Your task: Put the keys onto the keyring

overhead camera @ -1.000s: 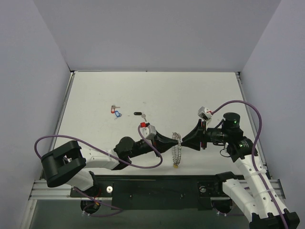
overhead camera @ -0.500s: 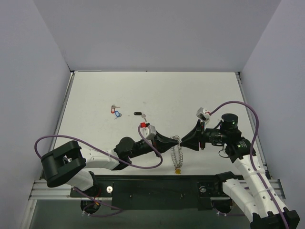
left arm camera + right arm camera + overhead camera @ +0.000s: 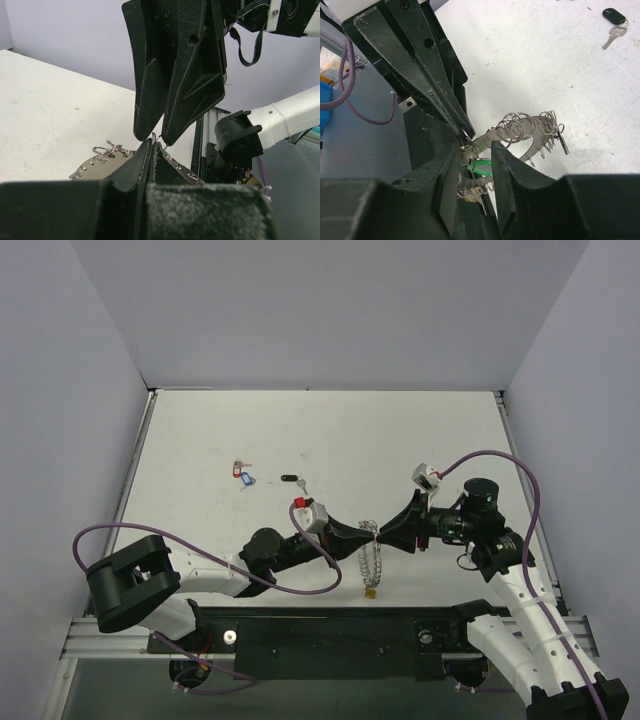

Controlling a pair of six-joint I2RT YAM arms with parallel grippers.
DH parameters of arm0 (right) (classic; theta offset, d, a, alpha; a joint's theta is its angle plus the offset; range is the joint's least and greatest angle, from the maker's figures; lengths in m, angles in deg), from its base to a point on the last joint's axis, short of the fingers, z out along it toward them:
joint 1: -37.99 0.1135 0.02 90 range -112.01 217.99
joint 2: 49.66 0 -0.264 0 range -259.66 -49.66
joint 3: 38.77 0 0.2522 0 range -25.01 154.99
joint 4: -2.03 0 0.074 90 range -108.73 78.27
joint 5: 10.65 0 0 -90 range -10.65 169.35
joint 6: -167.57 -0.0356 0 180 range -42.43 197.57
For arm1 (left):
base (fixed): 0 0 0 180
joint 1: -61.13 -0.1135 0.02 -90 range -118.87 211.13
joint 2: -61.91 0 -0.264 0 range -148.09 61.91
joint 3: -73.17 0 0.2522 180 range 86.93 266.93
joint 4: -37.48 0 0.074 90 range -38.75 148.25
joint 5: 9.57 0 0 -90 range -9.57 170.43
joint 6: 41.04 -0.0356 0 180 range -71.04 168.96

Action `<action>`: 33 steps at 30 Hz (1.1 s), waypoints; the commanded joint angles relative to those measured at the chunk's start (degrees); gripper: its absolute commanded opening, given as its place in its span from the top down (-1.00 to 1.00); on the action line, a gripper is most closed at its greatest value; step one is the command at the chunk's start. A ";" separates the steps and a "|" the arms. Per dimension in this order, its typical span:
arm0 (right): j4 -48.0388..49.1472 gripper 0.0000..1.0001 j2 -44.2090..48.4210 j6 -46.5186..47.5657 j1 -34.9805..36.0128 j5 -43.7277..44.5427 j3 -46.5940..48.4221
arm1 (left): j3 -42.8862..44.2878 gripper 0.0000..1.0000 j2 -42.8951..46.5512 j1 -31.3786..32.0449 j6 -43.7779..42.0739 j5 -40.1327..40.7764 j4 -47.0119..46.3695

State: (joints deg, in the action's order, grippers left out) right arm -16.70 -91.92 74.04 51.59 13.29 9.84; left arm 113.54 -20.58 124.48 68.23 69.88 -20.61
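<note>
In the top view my two grippers meet tip to tip at the table's near middle. My left gripper (image 3: 366,531) is shut on a small loop of the keyring (image 3: 372,560). The silvery ring hangs below the tips, with its yellow tag (image 3: 371,590) at the bottom. In the left wrist view the fingertips (image 3: 148,146) pinch that loop just under the right gripper's fingers. My right gripper (image 3: 479,165) is part open and empty, pressed against the keyring (image 3: 520,131). Keys lie on the table: a red and blue pair (image 3: 241,474) and a black one (image 3: 291,479).
The black key (image 3: 615,17) lies far off in the right wrist view. The table's near edge and the black base rail (image 3: 330,630) run just below the hanging ring. Purple cables loop around both arms.
My right gripper has barely moved, and its tips still meet the left gripper's. The hanging keyring swung a little. The left arm has barely moved.
</note>
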 commanded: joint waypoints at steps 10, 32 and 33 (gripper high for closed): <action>0.67 0.49 0.25 2.30 1.07 -0.82 -0.31 | 2.66 1.00 2.34 1.16 -1.25 2.72 -21.49; -0.13 0.69 0.60 4.94 1.42 -1.44 -0.49 | 3.18 1.00 2.08 1.42 -1.25 3.08 -21.75; 0.40 0.66 0.60 4.68 1.51 -1.35 -0.66 | 3.18 1.00 2.08 1.42 -1.16 2.90 -21.75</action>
State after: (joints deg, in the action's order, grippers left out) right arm -18.16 -91.88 77.69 52.71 13.31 9.36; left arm 113.54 -20.37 125.56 67.15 72.53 -20.61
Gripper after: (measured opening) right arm 0.153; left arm 0.015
